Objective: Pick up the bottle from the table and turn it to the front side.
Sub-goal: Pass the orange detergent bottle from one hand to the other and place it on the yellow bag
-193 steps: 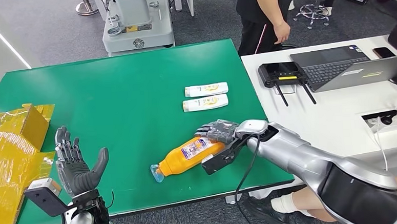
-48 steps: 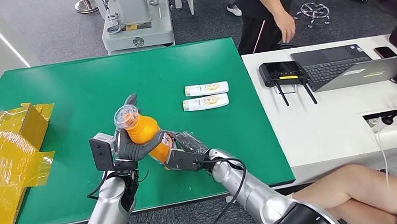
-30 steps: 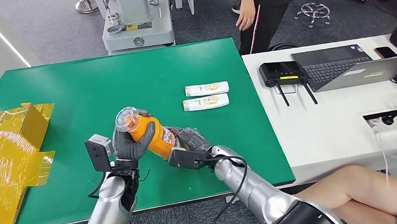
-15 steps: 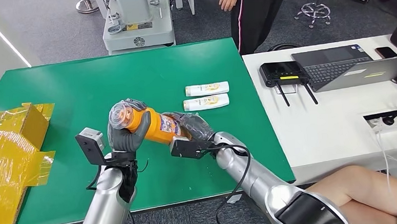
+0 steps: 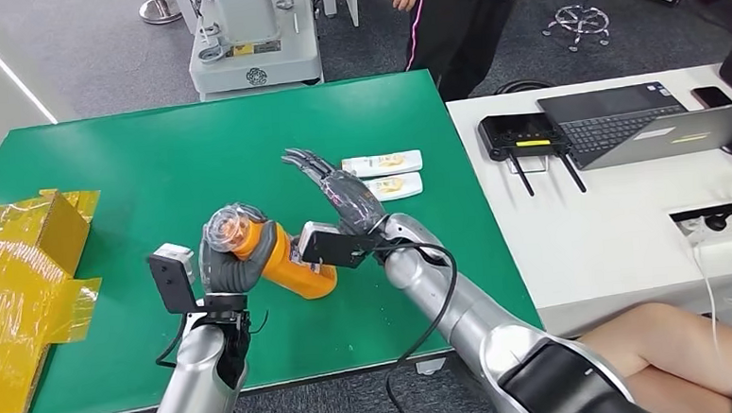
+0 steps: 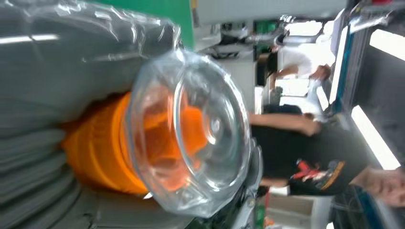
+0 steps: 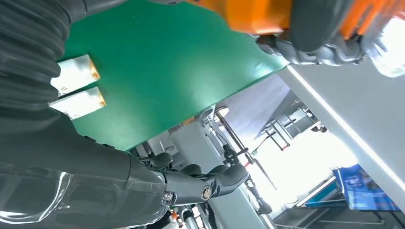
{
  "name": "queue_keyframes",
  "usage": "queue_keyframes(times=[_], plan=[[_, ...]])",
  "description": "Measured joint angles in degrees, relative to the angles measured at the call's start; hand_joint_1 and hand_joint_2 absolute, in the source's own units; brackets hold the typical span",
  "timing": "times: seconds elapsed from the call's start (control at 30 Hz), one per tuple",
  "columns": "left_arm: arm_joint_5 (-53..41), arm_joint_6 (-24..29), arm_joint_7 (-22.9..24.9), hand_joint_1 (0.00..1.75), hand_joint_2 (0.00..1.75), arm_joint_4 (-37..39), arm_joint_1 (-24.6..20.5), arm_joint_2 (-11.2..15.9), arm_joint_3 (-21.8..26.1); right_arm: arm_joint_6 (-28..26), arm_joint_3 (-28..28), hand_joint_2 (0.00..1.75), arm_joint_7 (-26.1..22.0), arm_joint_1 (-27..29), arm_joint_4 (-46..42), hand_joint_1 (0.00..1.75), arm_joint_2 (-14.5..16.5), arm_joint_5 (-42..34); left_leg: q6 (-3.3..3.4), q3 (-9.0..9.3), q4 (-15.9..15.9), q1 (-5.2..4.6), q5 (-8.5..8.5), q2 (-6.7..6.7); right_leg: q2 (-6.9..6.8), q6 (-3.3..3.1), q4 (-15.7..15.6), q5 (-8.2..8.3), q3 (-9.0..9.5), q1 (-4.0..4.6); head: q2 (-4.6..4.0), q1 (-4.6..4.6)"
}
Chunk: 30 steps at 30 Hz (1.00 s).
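Bottle (image 5: pixel 275 254) gripped at its neck by left hand (image 5: pixel 225 263) above the table's (image 5: pixel 152 170) front edge, freeing right hand (image 5: pixel 335 191), fingers spread.

Green table (image 5: pixel 198 149): two white tubes (image 5: pixel 380 175) side by side, yellow wrapped box (image 5: pixel 21 281) at edge.

Robotics lab: green test table (image 5: pixel 198 149), laptop (image 5: pixel 623 122)
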Motion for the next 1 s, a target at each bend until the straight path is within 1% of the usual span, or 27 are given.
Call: queue_keyframes(times=[0.23,0.4,0.53,0.67,0.83,1.0], plan=[[0.02,0.17,0.00,1.75,1.75,0.00,0.01,0.27,0.67,-0.20,-0.03,1.75,-2.05,0.89,-1.70,0.00,0.45,-0.66,0.00,0.00,0.00,-0.01,0.00,0.01,0.00,0.00,-0.01,0.00,0.00,0.00,0.00,0.01],[0.02,0.48,0.00,1.75,1.75,-0.01,0.09,0.32,1.32,-0.45,0.07,1.75,-2.97,3.42,-5.02,0.00,0.60,-0.80,0.00,0.00,0.00,0.00,0.00,0.01,0.00,0.00,0.00,0.00,0.01,0.00,0.00,0.02],[0.10,1.00,-0.21,1.75,1.75,-0.65,0.47,0.39,2.48,-0.90,0.45,1.75,-2.41,5.65,-8.53,0.00,0.68,-1.03,0.00,0.00,0.00,0.00,0.00,0.02,0.03,0.00,0.00,0.00,0.00,0.00,0.00,0.01],[0.49,1.81,-0.21,1.75,1.75,-3.77,1.16,1.08,4.71,-0.98,0.68,1.75,-2.02,7.19,-11.04,0.00,0.69,-1.30,-0.01,0.00,-0.01,0.01,0.01,0.06,0.07,-0.01,0.01,0.00,-0.02,0.01,0.00,0.00],[1.04,2.54,0.05,1.75,1.75,-7.84,1.26,1.84,6.98,-0.97,0.86,1.75,-2.13,7.56,-11.97,0.00,0.81,-1.93,-0.04,0.00,-0.01,0.01,0.02,0.04,0.03,-0.01,0.02,0.00,-0.02,0.01,0.00,0.01],[0.84,4.89,1.64,1.75,1.75,-12.31,0.13,2.18,8.11,-0.95,0.96,1.75,-2.67,7.50,-11.95,0.00,1.22,-2.03,-0.03,-0.01,0.00,0.01,0.02,0.02,0.01,-0.01,0.02,0.00,-0.02,0.00,0.00,0.01]])
